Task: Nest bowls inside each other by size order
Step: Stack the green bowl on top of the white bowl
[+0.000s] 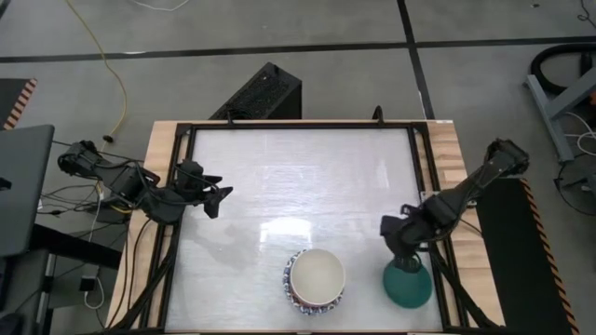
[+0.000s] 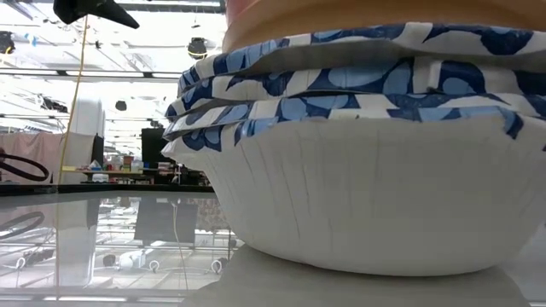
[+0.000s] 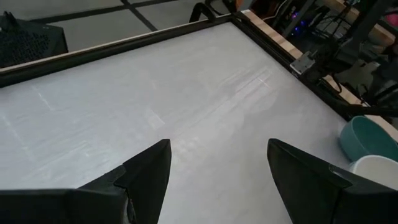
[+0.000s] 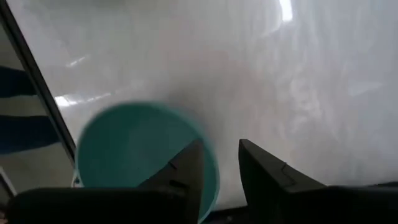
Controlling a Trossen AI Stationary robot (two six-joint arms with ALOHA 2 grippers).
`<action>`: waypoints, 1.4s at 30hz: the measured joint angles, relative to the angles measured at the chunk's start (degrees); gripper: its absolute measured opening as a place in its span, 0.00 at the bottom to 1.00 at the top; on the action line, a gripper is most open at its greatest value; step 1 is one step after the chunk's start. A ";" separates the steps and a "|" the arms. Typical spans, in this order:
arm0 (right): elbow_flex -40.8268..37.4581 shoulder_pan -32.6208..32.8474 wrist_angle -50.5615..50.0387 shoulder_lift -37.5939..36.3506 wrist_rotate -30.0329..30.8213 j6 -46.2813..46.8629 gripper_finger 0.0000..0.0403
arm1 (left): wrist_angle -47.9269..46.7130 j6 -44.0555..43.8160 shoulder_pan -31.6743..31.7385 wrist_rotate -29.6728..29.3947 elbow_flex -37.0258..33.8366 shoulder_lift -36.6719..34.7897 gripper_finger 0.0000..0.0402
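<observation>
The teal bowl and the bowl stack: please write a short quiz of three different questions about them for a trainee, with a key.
1. True or false: the teal bowl already sits inside the stack of bowls.
2. Which gripper has its jaws above the teal bowl? A) left gripper B) right gripper
3. Fill in: the lower bowls of the stack have ____ patterned rims.

Key: 1 false; 2 B; 3 blue.
</observation>
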 joint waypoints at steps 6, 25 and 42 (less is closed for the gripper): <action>-7.07 3.13 0.71 -2.51 -0.12 7.88 0.43 | -0.02 0.31 0.00 0.00 0.00 0.00 0.64; -19.97 5.04 12.44 -2.53 -3.10 9.46 0.63 | -0.04 -0.23 0.00 0.76 0.00 0.00 0.64; -21.29 4.83 19.95 -1.72 -4.55 11.07 0.05 | -1.21 0.14 0.00 0.72 0.00 0.01 0.64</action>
